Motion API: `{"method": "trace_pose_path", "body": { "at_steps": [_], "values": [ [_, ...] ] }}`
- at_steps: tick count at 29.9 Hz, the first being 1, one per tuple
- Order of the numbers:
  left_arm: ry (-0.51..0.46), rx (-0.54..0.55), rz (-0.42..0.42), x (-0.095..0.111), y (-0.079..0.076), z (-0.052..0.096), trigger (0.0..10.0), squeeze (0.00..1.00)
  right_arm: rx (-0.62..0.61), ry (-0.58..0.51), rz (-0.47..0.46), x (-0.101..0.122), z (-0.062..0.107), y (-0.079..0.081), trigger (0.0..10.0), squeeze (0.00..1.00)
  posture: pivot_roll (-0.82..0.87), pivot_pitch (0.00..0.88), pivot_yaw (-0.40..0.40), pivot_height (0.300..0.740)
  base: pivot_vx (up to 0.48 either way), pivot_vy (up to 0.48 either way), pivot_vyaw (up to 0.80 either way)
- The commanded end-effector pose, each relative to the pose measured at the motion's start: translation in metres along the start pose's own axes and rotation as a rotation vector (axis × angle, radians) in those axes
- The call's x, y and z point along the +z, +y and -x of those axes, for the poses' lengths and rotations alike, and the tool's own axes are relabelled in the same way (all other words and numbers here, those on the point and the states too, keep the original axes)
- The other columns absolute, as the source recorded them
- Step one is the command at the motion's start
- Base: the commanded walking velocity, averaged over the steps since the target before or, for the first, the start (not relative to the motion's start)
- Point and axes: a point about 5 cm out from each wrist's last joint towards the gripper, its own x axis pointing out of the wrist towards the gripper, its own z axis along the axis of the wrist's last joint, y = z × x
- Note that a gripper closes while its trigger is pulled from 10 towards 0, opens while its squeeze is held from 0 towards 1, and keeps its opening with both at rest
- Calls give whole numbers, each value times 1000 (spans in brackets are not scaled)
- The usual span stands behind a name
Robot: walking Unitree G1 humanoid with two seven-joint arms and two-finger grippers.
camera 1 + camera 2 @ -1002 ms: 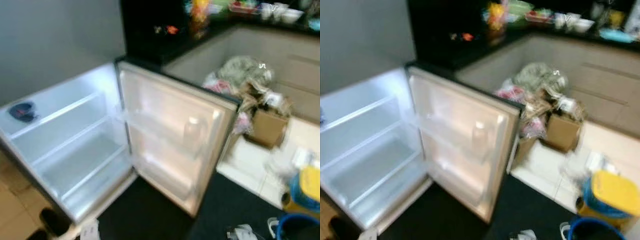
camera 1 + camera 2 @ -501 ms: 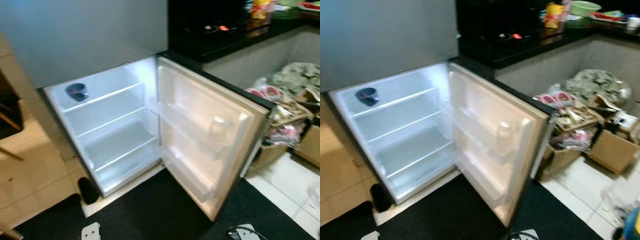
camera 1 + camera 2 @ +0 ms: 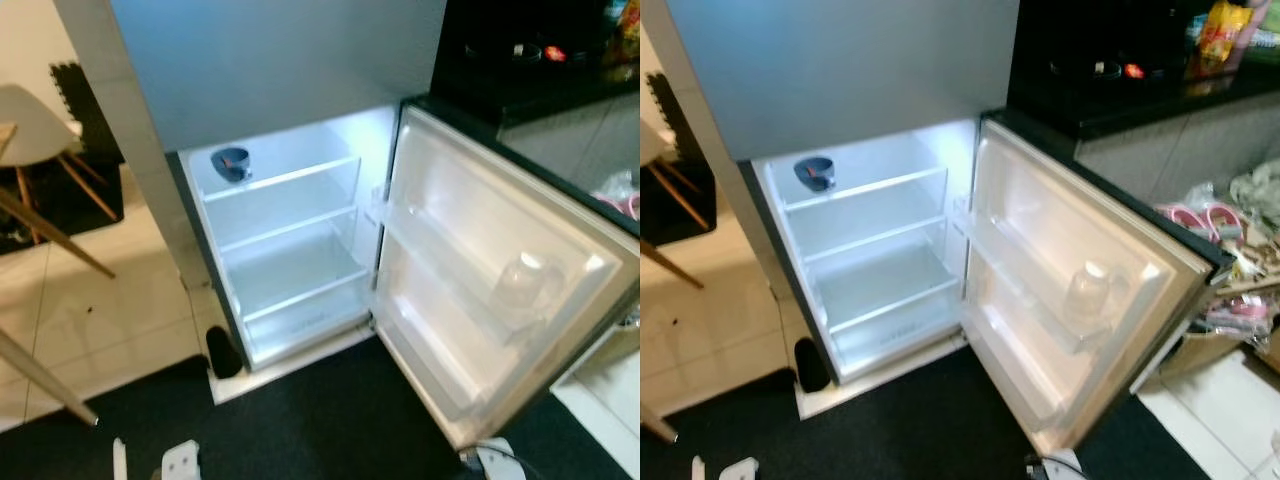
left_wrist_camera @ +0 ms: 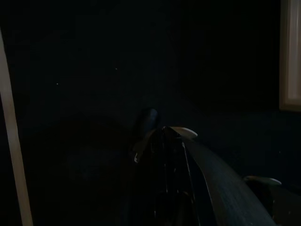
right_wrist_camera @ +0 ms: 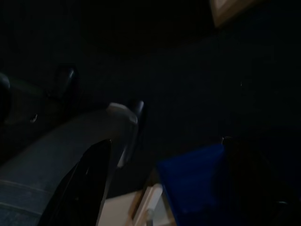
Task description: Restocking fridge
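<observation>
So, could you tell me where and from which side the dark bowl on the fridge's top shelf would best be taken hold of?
Probably by the rim of the dark bowl, one finger inside and one outside. It sits upright at the left of the top shelf, close under the compartment ceiling, so come in level from the open front. The open door stands to the right, so the left end effector looks better placed.

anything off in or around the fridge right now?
Nothing damaged or spilled. The fridge stands open and almost bare: one dark bowl on the top shelf, one clear jar in the door rack.
</observation>
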Motion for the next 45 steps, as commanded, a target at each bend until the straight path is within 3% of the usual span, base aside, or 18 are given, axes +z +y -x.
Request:
{"method": "trace_pose_path", "body": {
  "at_steps": [1,7,13,16,17,19,21,22,23,24,27,29,31,32,36,39,40,45],
  "values": [
    [35,-3,-7,-9,0,1,10000,0,-15,14,-5,-3,1,-5,10000,0,-9,0,-8,740,0,-319,0],
    [31,1,2,-9,0,1,10000,0,-24,12,-3,-1,1,-5,10000,0,-9,0,-8,740,0,-53,0],
    [35,12,-14,-9,1,2,10000,0,-113,-27,-128,5,3,-18,10000,0,-4,0,-5,740,0,0,0],
    [33,14,-14,-9,2,2,10000,0,-260,-70,-246,12,10,-47,10000,0,-1,0,-3,740,0,0,0],
    [33,14,-14,-9,2,2,10000,0,-260,-70,-246,12,10,-47,10000,0,-1,0,-3,740,0,0,0],
    [32,14,-14,-8,3,2,10000,0,-336,-93,-307,14,16,-63,10000,0,-1,0,-3,740,0,0,0],
    [30,15,-13,-8,3,2,10000,0,-455,-132,-410,16,26,-87,10000,0,0,0,-1,740,0,0,0],
    [30,15,-13,-8,3,2,10000,0,-455,-132,-410,16,26,-87,10000,0,0,0,-1,740,0,0,0],
    [27,15,-12,-7,4,2,10000,0,-574,-194,-518,22,40,-115,10000,0,0,0,-1,740,0,0,0],
    [26,15,-12,-7,4,2,10000,0,-617,-262,-594,31,48,-130,10000,0,0,0,-1,740,0,0,0],
    [25,15,-10,-7,4,2,10000,0,-662,-438,-747,55,66,-156,10000,0,0,0,-1,740,0,0,0],
    [24,15,-9,-7,4,2,10000,0,-661,-482,-779,61,70,-161,10000,0,0,0,-1,740,0,0,0],
    [20,16,-5,-7,4,2,10000,0,-635,-623,-861,84,83,-175,10000,0,0,0,-1,740,0,0,0],
    [20,16,-5,-7,4,2,10000,0,-635,-623,-861,84,83,-175,10000,0,0,0,-1,740,0,0,0],
    [25,16,-16,-7,4,2,10000,0,-440,-894,-916,134,102,-183,10000,0,2,4,2,740,0,0,0],
    [25,15,-16,-7,4,2,10000,0,-223,-1012,-831,168,106,-170,10000,0,4,5,0,740,0,0,0],
    [25,15,-16,-7,4,2,10000,0,-223,-1012,-831,168,106,-170,10000,0,4,5,0,740,0,0,0],
    [27,12,-23,-7,4,2,10000,0,70,-1067,-644,193,103,-144,10000,0,4,5,0,740,0,0,0]
  ]
}}
